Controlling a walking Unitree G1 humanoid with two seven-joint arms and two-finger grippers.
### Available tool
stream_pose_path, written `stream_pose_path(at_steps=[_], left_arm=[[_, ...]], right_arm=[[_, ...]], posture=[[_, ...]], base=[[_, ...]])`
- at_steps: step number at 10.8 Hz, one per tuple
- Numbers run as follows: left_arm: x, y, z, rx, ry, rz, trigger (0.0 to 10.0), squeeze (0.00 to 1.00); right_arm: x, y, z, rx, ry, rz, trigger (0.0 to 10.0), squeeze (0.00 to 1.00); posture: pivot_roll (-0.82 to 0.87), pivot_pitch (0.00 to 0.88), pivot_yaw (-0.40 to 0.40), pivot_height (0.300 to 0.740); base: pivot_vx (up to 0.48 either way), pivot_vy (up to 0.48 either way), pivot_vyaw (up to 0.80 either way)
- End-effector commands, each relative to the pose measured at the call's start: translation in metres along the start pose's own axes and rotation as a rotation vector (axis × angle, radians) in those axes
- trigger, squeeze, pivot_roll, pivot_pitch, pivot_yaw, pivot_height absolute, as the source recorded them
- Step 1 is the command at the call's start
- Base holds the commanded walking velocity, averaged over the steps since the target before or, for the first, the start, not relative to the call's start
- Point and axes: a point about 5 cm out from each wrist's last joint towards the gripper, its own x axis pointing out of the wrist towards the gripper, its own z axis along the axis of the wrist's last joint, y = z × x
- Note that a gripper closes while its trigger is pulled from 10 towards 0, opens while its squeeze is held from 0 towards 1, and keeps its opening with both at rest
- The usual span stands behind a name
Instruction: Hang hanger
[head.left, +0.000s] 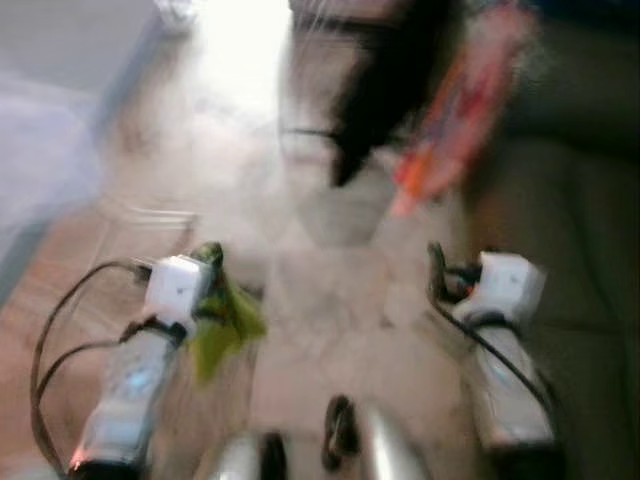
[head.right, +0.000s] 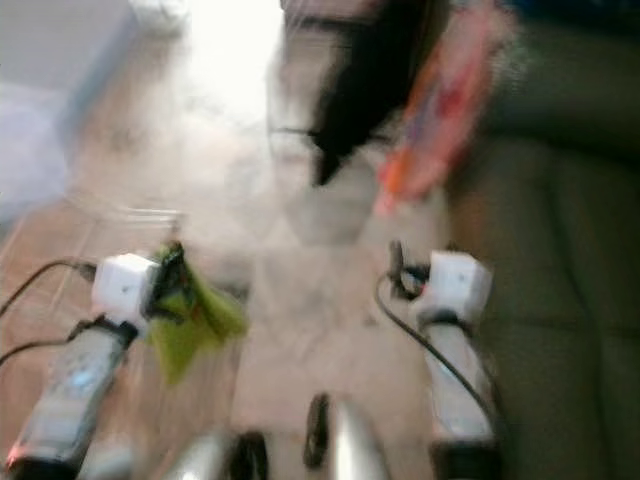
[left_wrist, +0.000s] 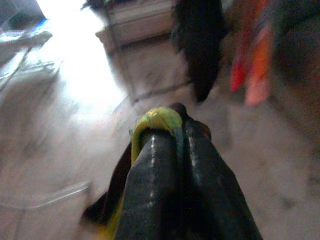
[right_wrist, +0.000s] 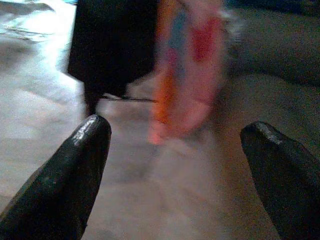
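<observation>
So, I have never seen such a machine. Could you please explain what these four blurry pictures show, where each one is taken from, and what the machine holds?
This is a walking humanoid robot with two silver arms, each ending in two long black fingers. The two wide pictures come from cameras on its head, looking forward and down; they are blurred, probably because it is moving. The other two come from cameras on its wrists, looking along the fingers.

The left gripper is shut on a yellow-green item; the blur hides what it is. The right gripper is open and holds nothing.

Ahead hang a black garment and an orange-pink garment. Below is a pale floor, with something dark, perhaps a sofa, to the right.
</observation>
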Motion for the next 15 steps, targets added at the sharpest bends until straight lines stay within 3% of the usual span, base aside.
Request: stream_pose_path(at_steps=[1, 3, 7, 10, 13, 15], left_arm=[[-0.007, 0.006, -0.004, 0.03, 0.014, 0.002, 10.0, 0.0], [-0.006, 0.004, 0.001, 0.032, -0.006, -0.007, 10.0, 0.0], [-0.006, -0.002, 0.004, 0.025, -0.029, 0.015, 10.0, 0.0], [-0.009, -0.002, 0.003, 0.013, -0.015, 0.025, 10.0, 0.0], [-0.012, -0.005, 0.0, 0.008, -0.003, -0.002, 10.0, 0.0], [-0.013, -0.001, -0.003, 0.099, 0.02, -0.073, 10.0, 0.0]], right_arm=[[-0.003, 0.013, 0.001, 0.026, -0.008, 0.026, 10.0, 0.0], [-0.007, 0.016, -0.001, 0.038, -0.006, 0.035, 10.0, 0.0], [0.003, 0.025, 0.005, 0.033, -0.007, 0.093, 10.0, 0.0], [0.006, 0.019, 0.007, 0.018, -0.001, 0.092, 10.0, 0.0], [-0.001, 0.022, 0.003, 0.015, 0.016, 0.107, 10.0, 0.0], [0.0, 0.023, 0.004, 0.014, 0.015, 0.112, 10.0, 0.0]], posture=[[0.01, 0.188, -0.02, 0.74], [0.01, 0.193, -0.026, 0.74], [0.05, 0.199, -0.08, 0.74], [0.04, 0.22, -0.087, 0.74], [0.04, 0.231, -0.09, 0.74], [0.03, 0.23, -0.087, 0.74]], base=[[0.345, 0.334, -0.71], [0.405, 0.154, -0.26], [0.457, 0.0, 0.0], [0.391, 0.0, 0.0], [0.0, 0.0, -0.8], [0.0, 0.0, -0.8]])
